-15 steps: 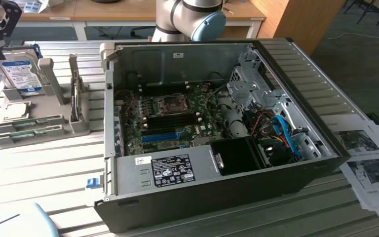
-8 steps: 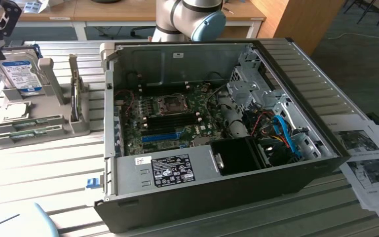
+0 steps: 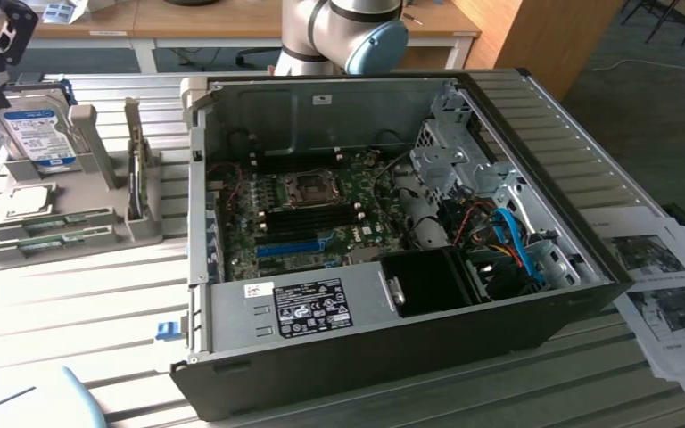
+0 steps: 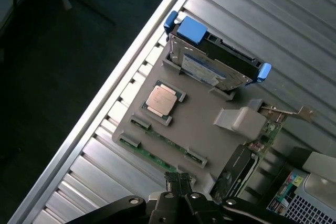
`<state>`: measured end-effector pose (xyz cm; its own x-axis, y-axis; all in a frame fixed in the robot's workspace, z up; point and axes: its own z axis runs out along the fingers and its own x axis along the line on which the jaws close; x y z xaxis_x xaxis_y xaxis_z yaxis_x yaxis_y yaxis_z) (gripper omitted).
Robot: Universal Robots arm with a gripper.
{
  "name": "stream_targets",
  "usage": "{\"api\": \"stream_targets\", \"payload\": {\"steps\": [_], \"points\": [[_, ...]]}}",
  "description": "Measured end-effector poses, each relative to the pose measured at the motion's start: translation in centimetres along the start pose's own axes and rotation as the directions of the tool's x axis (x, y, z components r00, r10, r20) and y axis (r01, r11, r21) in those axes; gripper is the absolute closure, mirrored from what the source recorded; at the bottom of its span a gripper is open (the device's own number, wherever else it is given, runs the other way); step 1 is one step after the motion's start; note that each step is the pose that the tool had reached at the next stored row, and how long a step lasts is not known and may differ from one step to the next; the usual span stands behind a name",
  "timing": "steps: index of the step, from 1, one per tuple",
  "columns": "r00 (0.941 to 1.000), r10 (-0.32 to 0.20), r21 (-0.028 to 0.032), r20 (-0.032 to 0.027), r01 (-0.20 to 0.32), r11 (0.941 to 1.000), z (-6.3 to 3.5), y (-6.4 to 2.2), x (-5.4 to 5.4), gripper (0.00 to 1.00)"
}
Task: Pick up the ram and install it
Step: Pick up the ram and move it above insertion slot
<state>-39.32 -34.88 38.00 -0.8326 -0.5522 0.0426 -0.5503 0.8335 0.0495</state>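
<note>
Now | end effector: black, ridged tips closed | ram: thin green strip lying in grey tray

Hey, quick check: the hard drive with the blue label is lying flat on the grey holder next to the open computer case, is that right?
Not quite. The hard drive is not lying flat: it stands upright on its edge in the grey holder, as the exterior view shows. The rest holds: it has a blue label, and the holder sits next to the open computer case.
</note>
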Motion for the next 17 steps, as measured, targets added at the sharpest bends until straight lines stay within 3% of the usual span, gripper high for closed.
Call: {"api": "stream_targets", "payload": {"steps": [9,17], "points": [[0.9976,-0.07,0.001,-0.0023,0.07,0.9976,0.0,0.0,0.0,0.9],[0.99,-0.141,0.0027,-0.0053,0.141,0.99,0.0,0.0,0.0,0.9]]}}
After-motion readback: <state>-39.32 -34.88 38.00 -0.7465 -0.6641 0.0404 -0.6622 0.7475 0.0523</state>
